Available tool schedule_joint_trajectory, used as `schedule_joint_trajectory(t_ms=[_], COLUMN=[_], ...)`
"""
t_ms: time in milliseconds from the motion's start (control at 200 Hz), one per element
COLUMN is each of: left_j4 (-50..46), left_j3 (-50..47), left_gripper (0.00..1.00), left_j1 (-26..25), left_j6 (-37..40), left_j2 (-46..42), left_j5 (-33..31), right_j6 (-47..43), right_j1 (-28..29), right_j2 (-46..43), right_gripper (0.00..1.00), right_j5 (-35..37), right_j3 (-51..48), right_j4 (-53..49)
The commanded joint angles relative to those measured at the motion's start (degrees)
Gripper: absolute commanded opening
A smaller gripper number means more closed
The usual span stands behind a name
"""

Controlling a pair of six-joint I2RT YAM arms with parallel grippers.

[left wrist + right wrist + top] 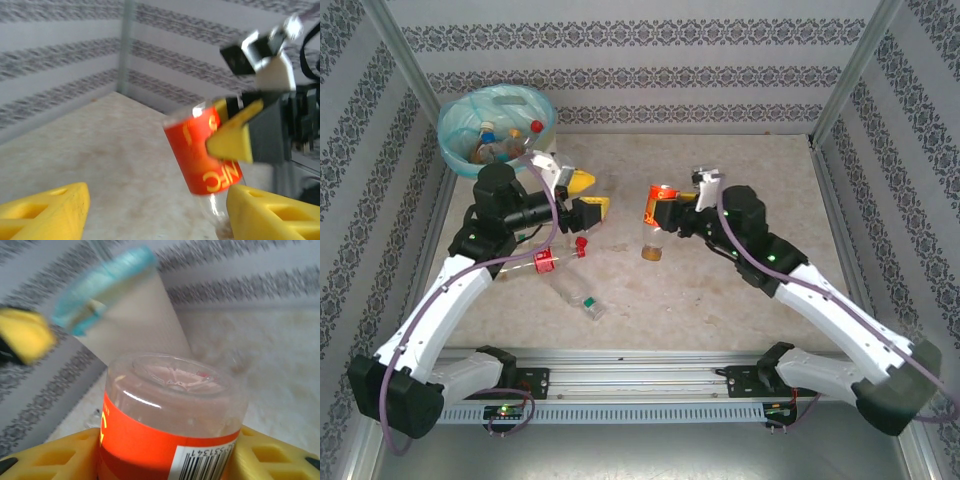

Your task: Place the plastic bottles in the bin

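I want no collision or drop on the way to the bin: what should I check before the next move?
1. Right pincer grips orange-labelled bottle, fingers on both sides: ok.
2. Bottle lifted off table: cannot tell.
3. Left pincer open, empty: ok.
4. Straight path to bin: not ok, left pincer lies between.
5. Bin has room: ok.
6. Table cleared: not ok, red-labelled bottle and clear bottle lie there.

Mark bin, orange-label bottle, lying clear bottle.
bin (452,148), top external, bag-lined rim
orange-label bottle (661,209), top external, label
lying clear bottle (578,296), top external, mid-body
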Motion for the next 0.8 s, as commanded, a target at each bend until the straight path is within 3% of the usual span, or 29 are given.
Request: schedule_joint_trajectory(t_ms=[0, 145, 320, 794], left_j4=[-2.10, -0.34, 7.80, 11.47], left_j3=[2.49, 2.69, 1.51, 0.50], left_gripper=[0.74, 0.74, 0.75, 0.74], left_j1=[-2.82, -5.43, -6.82, -8.89], left_j6=[-1.25, -3.09, -9.89, -13.09], left_j2=[0.87, 1.69, 2.06, 3.03], left_j5=[10.46, 14.53, 18.97, 19.96], right_j6=[-5.85, -6.40, -6.46, -5.99], right_j1=[-0.35, -0.05, 1.18, 6.76], right_j2=[-3.16, -4.78, -4.93, -1.23], right_gripper=[0.53, 0.51, 0.51, 0.51], right_j5=[-6.02, -12.38, -14.49, -15.37], right_j3=[-1.38, -1.21, -1.21, 0.55], right_j4=[7.64, 12.43, 15.41, 21.19])
